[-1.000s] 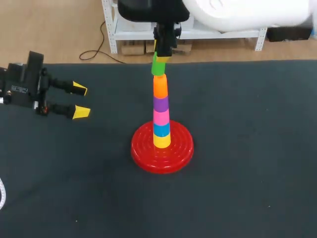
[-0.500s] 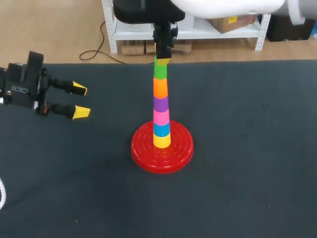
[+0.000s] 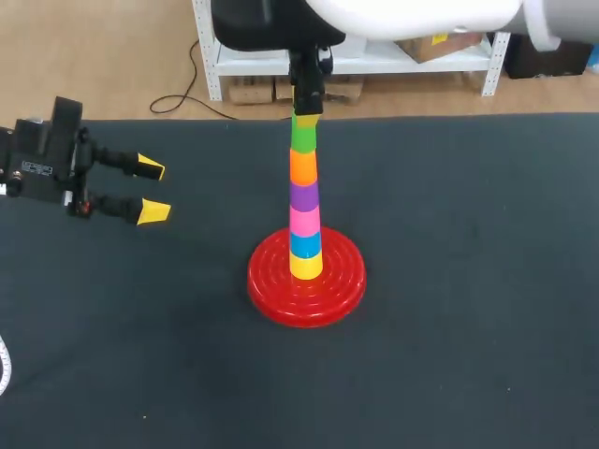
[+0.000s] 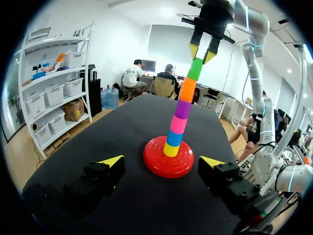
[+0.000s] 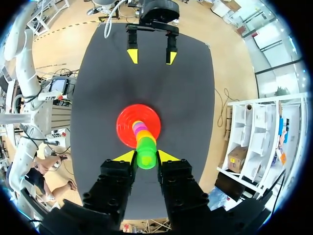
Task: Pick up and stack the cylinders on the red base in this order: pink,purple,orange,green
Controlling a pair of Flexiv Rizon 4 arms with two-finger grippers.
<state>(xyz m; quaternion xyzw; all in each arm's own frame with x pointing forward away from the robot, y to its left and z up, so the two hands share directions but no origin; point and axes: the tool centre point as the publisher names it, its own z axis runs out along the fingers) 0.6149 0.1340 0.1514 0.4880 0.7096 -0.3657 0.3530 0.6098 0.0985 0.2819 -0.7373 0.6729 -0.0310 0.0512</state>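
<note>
one black cloth-covered table (image 3: pixel 487 281) fills the scene, and two arms reach over it, one from each side. near the table's middle stands one round red plastic base with ridged rings (image 3: pixel 271 290). a single upright tower of six plastic cylinders rises from its centre. they narrow toward the top: one yellow cylinder (image 3: pixel 306 266) at the bottom, then one blue cylinder (image 3: pixel 305 245), one pink cylinder (image 3: pixel 304 221), one purple cylinder (image 3: pixel 303 195), one orange cylinder (image 3: pixel 302 166) and one green cylinder (image 3: pixel 302 137) on top, each touching the next. the right gripper (image 4: pixel 202 53) hangs point-down directly at the top of the green cylinder. i cannot tell whether it clamps that cylinder or stands just free of it. the left gripper (image 3: pixel 152 190) hovers well apart from the tower, over the table's left side. its two yellow-tipped fingers (image 3: pixel 149 167) are spread wide, holding and touching nothing, and they point toward the base.
</note>
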